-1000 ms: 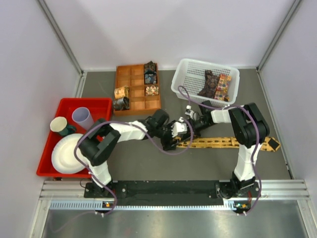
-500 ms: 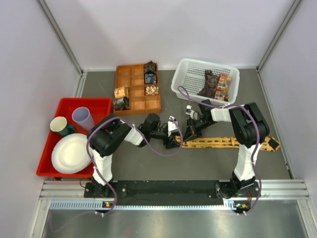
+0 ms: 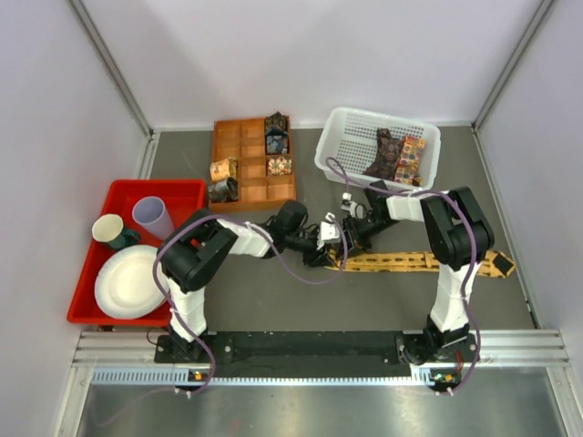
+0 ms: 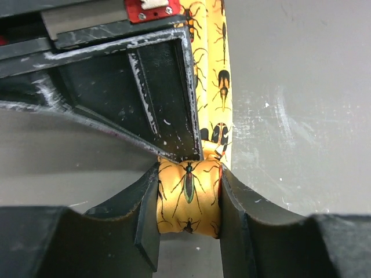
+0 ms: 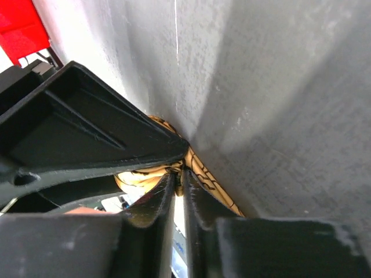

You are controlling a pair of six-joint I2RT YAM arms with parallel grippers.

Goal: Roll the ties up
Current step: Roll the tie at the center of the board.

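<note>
A golden-yellow tie [image 3: 410, 262] with dark insect markings lies stretched across the grey table, its left end wound into a small roll [image 4: 188, 200]. My left gripper [image 4: 188, 197] is shut on that roll, one finger pressed against each side. It meets my right gripper [image 3: 349, 241] at the tie's left end, my left gripper [image 3: 326, 248] coming from the left. In the right wrist view, my right gripper [image 5: 184, 174] stands almost shut, its tips pinching a fold of the yellow tie [image 5: 200, 168]. The flat strip [image 4: 217, 69] runs away from the roll.
An orange-brown compartment tray [image 3: 253, 187] at the back holds several rolled ties [image 3: 276, 134]. A white mesh basket [image 3: 339, 150] to its right holds more ties [image 3: 383, 155]. A red bin [image 3: 187, 191] at the left holds a plate and two cups.
My left gripper has closed from wide open onto the rolled end and shifted slightly right. The right gripper stays at the roll, with its fingers eased a little apart.
</note>
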